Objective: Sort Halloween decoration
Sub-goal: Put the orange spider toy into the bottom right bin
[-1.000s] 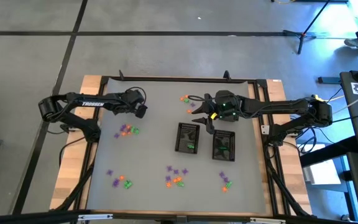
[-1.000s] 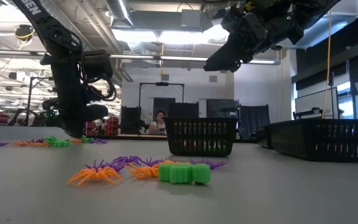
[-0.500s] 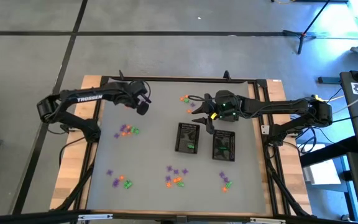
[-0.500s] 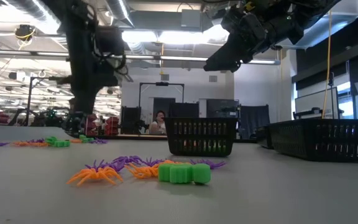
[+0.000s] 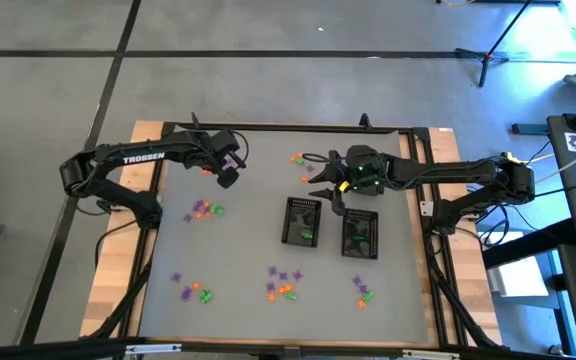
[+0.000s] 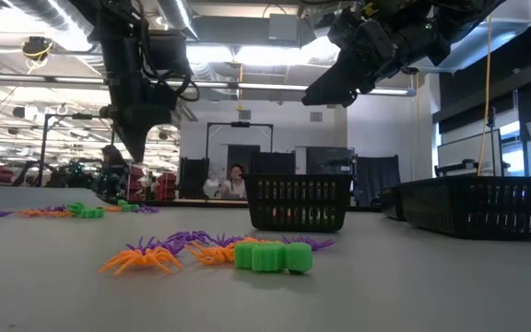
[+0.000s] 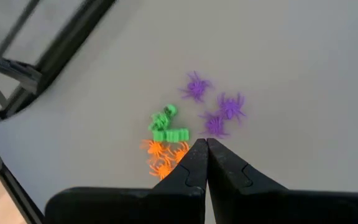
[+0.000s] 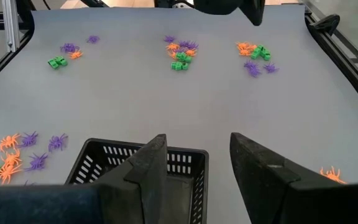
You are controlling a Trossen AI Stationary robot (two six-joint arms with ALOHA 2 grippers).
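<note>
The Halloween decoration lies in small heaps of orange, green and purple trinkets on the grey table: one heap (image 5: 205, 210) near the left gripper, others (image 5: 193, 292) (image 5: 283, 283) (image 5: 361, 290) toward the near edge, and a few (image 5: 298, 158) at the far side. My left gripper (image 5: 227, 175) (image 7: 205, 149) is shut and raised above the table, with nothing showing between its fingers; the heap (image 7: 179, 127) lies below and beyond its tips. My right gripper (image 8: 194, 155) (image 6: 325, 90) is open and hangs in the air over a black mesh basket (image 8: 135, 163).
Two black mesh baskets (image 5: 303, 220) (image 5: 360, 236) stand side by side right of the table's middle, with green trinkets inside. A black frame (image 5: 268, 127) runs around the table. A person (image 6: 236, 180) sits in the room beyond the far edge.
My left gripper has risen from just above the table to well above it and shifted slightly toward the far edge. It has stayed shut. The trinkets and baskets have not moved.
</note>
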